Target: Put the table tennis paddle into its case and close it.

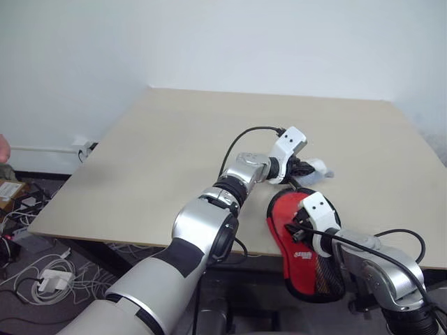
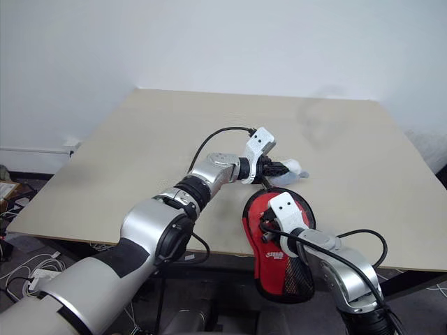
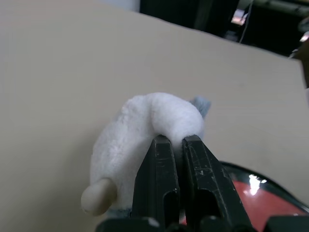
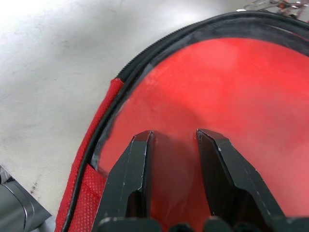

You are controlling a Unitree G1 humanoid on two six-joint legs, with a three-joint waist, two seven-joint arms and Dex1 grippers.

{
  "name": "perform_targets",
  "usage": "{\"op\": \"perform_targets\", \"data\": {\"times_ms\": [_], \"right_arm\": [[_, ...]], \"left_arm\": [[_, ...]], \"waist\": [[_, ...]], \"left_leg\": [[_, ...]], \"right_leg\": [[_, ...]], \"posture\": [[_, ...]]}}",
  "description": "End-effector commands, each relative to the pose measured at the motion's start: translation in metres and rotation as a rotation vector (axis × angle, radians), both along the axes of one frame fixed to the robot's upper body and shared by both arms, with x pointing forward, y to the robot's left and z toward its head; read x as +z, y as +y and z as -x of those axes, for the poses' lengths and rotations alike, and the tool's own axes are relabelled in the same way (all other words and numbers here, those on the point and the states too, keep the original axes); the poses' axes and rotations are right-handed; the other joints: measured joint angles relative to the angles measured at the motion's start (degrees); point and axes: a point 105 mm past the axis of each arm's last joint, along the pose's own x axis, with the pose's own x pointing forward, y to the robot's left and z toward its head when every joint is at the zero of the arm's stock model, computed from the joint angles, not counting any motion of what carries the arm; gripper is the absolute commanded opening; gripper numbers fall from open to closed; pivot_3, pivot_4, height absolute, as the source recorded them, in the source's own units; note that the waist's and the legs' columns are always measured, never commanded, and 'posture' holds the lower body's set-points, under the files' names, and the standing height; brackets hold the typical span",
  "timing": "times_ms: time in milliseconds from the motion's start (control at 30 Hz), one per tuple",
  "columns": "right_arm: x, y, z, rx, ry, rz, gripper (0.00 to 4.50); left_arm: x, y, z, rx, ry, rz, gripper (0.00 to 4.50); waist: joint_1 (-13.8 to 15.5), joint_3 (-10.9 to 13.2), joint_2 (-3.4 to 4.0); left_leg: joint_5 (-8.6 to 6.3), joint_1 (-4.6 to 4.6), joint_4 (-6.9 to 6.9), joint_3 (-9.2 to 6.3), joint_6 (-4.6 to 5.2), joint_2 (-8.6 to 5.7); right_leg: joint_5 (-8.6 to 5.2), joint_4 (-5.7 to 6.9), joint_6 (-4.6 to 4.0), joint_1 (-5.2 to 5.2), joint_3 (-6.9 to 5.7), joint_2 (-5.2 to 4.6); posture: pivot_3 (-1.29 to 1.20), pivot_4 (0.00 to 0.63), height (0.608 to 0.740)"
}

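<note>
Left eye view: the case (image 1: pixel 302 248) is seen lying at the near edge of the beige bench (image 1: pixel 174 153), its red windowed side up and its narrow end, with black mesh, hanging past the edge toward the robot. Through the clear window a red face is seen, which may be the table tennis paddle; this cannot be told for sure, and no wooden handle is made out.

The right tool (image 4: pixel 171 145) is set on top of the case. In the right wrist view its two black fingers (image 4: pixel 130 169) are seen parted with a gap between them, their tips resting on or just above the clear red window, near the black zip edge. Nothing is seen clamped between them, and whether the window is pressed cannot be told.

The left tool (image 3: pixel 176 145) is placed just beyond the round end of the case, pointing across toward the robot's right. Its fingers are clenched on a fold of a small white plush toy (image 3: pixel 145 130), which is held up off the bench just beside the round end of the case. In the left wrist view the black rim of the case is seen close beneath the tool.
</note>
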Motion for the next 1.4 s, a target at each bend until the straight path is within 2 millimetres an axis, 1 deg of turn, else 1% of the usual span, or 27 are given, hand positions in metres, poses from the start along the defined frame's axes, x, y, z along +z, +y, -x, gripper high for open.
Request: {"op": "perform_targets", "data": {"times_ms": [33,200,300,367,433,500,600,700,833,967,1067,1167,1267,1300,1333,1400], "right_arm": [[-0.028,0.002,0.010,0.016,0.123,0.022,1.51],[-0.026,0.006,0.004,0.029,0.102,0.017,1.51],[-0.028,0.008,0.002,0.044,0.098,0.022,1.51],[-0.028,0.008,0.000,0.047,0.096,0.022,1.51],[-0.023,0.010,-0.004,0.060,0.079,0.004,1.51],[-0.014,0.012,-0.006,0.086,0.054,-0.040,1.51],[-0.004,0.010,-0.007,0.128,0.002,-0.057,1.51],[0.006,0.004,-0.006,0.160,-0.028,-0.078,1.51],[0.012,-0.007,-0.011,0.161,-0.049,-0.072,1.51],[0.015,-0.025,-0.028,0.076,-0.088,-0.044,1.51],[0.021,-0.037,-0.042,-0.006,-0.120,-0.043,1.51],[0.022,-0.044,-0.049,-0.039,-0.134,-0.031,1.51],[0.028,-0.045,-0.054,-0.045,-0.153,-0.050,1.51],[0.032,-0.045,-0.057,-0.047,-0.169,-0.061,1.51],[0.036,-0.044,-0.059,-0.052,-0.181,-0.077,1.51],[0.047,-0.044,-0.066,-0.069,-0.203,-0.125,1.51]], "left_arm": [[0.013,-0.037,0.021,-0.060,0.004,0.126,0.01],[0.006,-0.040,0.024,-0.048,0.021,0.119,0.01],[-0.001,-0.036,0.025,-0.068,0.015,0.075,0.72],[-0.002,-0.034,0.027,-0.096,0.020,0.073,1.44],[-0.007,-0.028,0.031,-0.163,0.027,0.038,2.08],[-0.010,-0.020,0.031,-0.199,0.025,0.015,2.08],[-0.010,-0.010,0.025,-0.184,0.028,0.015,2.08],[-0.001,0.000,0.020,-0.186,0.057,0.057,2.08],[0.011,0.013,0.021,-0.264,0.058,0.078,2.08],[0.031,0.039,0.011,-0.274,0.045,0.120,2.08],[0.048,0.067,-0.001,-0.240,0.039,0.160,2.08],[0.056,0.096,-0.007,-0.213,0.023,0.159,2.08],[0.055,0.119,-0.005,-0.218,0.011,0.134,2.08],[0.051,0.126,-0.001,-0.227,0.010,0.118,2.08],[0.047,0.130,0.003,-0.239,0.015,0.107,2.08],[0.035,0.133,0.021,-0.275,0.047,0.090,2.08]], "waist": [[0.0,0.0,0.00],[0.0,0.0,-0.01],[0.0,0.0,0.00],[-0.1,-0.1,-0.01],[-0.1,-0.1,0.01],[-0.2,-0.2,0.04],[-0.1,-0.2,0.07],[-0.1,-0.2,0.07],[-0.1,-0.2,0.07],[-0.3,-0.2,0.12],[-0.3,-0.2,0.13],[-0.2,-0.2,0.13],[-0.1,-0.2,0.14],[-0.1,-0.2,0.15],[-0.2,-0.2,0.18],[-0.3,-0.2,0.20]], "left_leg": [[0.00,0.00,0.00,0.00,0.00,0.00],[0.00,0.02,0.02,-0.01,0.00,0.00],[0.00,0.02,0.09,-0.01,0.00,0.00],[0.00,0.02,0.11,-0.01,0.00,0.00],[0.00,0.03,0.11,-0.01,0.00,0.00],[0.00,0.03,0.11,-0.01,0.00,0.00],[0.00,0.03,0.11,-0.01,0.00,0.00],[0.00,0.00,0.12,-0.02,0.01,-0.02],[-0.02,-0.03,0.18,-0.02,0.03,-0.07],[-0.02,-0.03,0.17,-0.01,0.03,-0.03],[-0.02,-0.03,0.17,-0.01,0.03,-0.01],[-0.02,-0.04,0.16,-0.03,0.03,-0.02],[-0.01,-0.04,0.16,-0.04,0.04,-0.06],[-0.01,-0.04,0.16,-0.04,0.04,-0.07],[-0.01,-0.04,0.16,-0.05,0.04,-0.08],[-0.01,-0.02,0.14,-0.03,0.04,-0.07]], "right_leg": [[0.00,0.00,0.00,0.00,0.00,0.00],[0.00,0.02,0.00,0.02,0.00,0.01],[0.00,0.03,0.01,0.04,0.00,0.03],[0.00,0.03,0.01,0.05,0.00,0.03],[0.00,0.03,0.00,0.05,0.00,0.04],[0.00,0.04,0.00,0.05,0.00,0.04],[0.00,0.04,0.00,0.05,0.00,0.04],[0.00,0.03,0.01,0.04,0.00,0.03],[0.00,0.03,0.01,0.04,-0.01,0.00],[0.00,0.06,0.01,0.02,-0.01,0.01],[0.00,0.06,0.00,0.00,-0.01,0.02],[0.00,0.06,0.00,-0.01,0.00,0.03],[0.00,0.05,0.00,0.00,0.00,0.02],[0.00,0.04,0.00,0.01,0.00,0.02],[0.00,0.04,0.00,0.02,0.01,0.02],[0.01,0.05,-0.01,0.02,0.08,0.03]], "posture": [[0.00,0.000,0.740],[0.00,0.000,0.740],[0.00,0.000,0.740],[0.00,0.000,0.740],[0.00,0.000,0.740],[0.00,0.000,0.740],[0.00,0.000,0.740],[0.00,0.000,0.740],[0.00,0.000,0.740],[0.00,0.000,0.740],[0.00,0.000,0.740],[0.00,0.000,0.740],[0.00,0.000,0.740],[0.00,0.000,0.740],[0.00,0.000,0.740],[0.00,0.000,0.740]]}}
